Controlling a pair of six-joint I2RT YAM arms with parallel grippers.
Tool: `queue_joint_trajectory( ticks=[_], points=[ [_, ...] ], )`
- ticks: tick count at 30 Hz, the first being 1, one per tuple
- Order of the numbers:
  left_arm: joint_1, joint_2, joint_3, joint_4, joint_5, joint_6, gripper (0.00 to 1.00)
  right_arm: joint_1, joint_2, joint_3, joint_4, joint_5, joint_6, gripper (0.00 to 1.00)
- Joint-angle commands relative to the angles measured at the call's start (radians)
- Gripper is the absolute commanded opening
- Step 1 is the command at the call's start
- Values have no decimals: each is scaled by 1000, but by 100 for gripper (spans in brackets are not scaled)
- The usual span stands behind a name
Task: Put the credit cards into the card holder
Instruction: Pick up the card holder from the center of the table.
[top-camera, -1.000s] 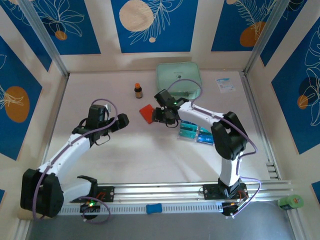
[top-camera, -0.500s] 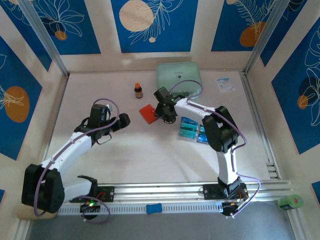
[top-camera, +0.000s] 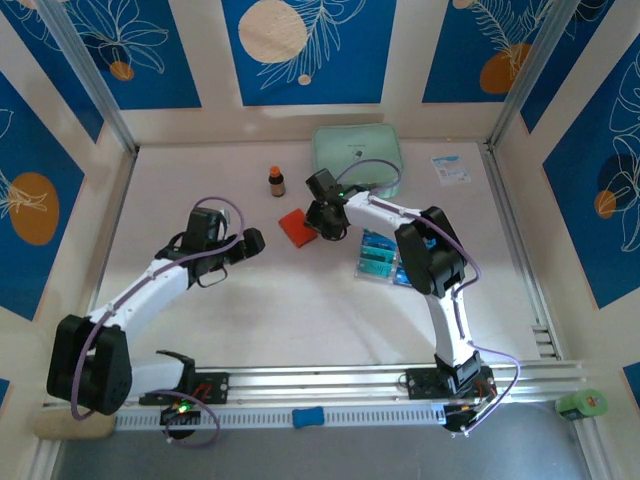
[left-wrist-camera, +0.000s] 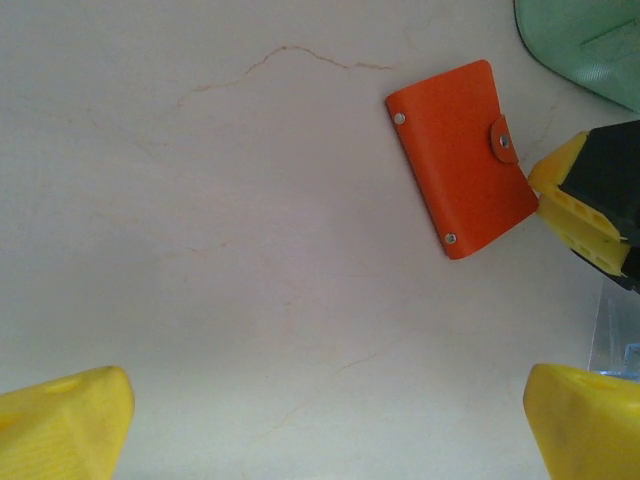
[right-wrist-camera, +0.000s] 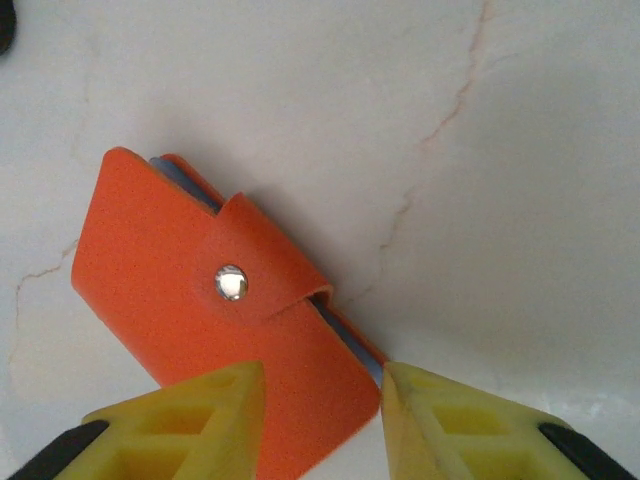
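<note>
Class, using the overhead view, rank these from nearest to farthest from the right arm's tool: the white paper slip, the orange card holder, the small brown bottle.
1. card holder: right at the right tool, just to its left in the view.
2. small brown bottle: farther back on the table, to the left.
3. white paper slip: well off to the right, near the back right corner.

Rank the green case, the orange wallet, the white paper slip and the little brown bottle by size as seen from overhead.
Largest: green case.
Next: orange wallet and white paper slip, which look about alike, so I won't order them.
Smallest: brown bottle.
</note>
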Motion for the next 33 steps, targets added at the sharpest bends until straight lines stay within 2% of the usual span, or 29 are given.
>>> queue_joint_trajectory(
  ticks=[1, 3, 7, 12, 17, 24, 28, 33],
  points=[
    [-12, 6, 36, 21, 13, 14, 100, 2, 29, 30, 0, -39, 26, 36],
    [-14, 7, 37, 20, 11, 14, 100, 2, 32, 25, 7, -45, 30, 34],
    [-15, 6, 39, 19, 8, 16, 100, -1, 35, 14, 27, -59, 33, 26],
    [-17, 9, 37, 16, 4, 14, 100, -3, 27, 0, 42, -76, 21, 0],
    [-17, -3, 28, 13, -9, -6, 100, -1, -66, -97, 129, -135, 8, 0],
    [-13, -44, 3, 25, 43, -100, 100, 14, -327, -329, 367, -266, 53, 0],
    [-10, -73, -28, 129, 119, -240, 100, 36, -462, -452, 478, -290, 137, 0],
    [-11, -111, -75, 307, 182, -437, 100, 80, -566, -537, 574, -248, 222, 0]
  ],
)
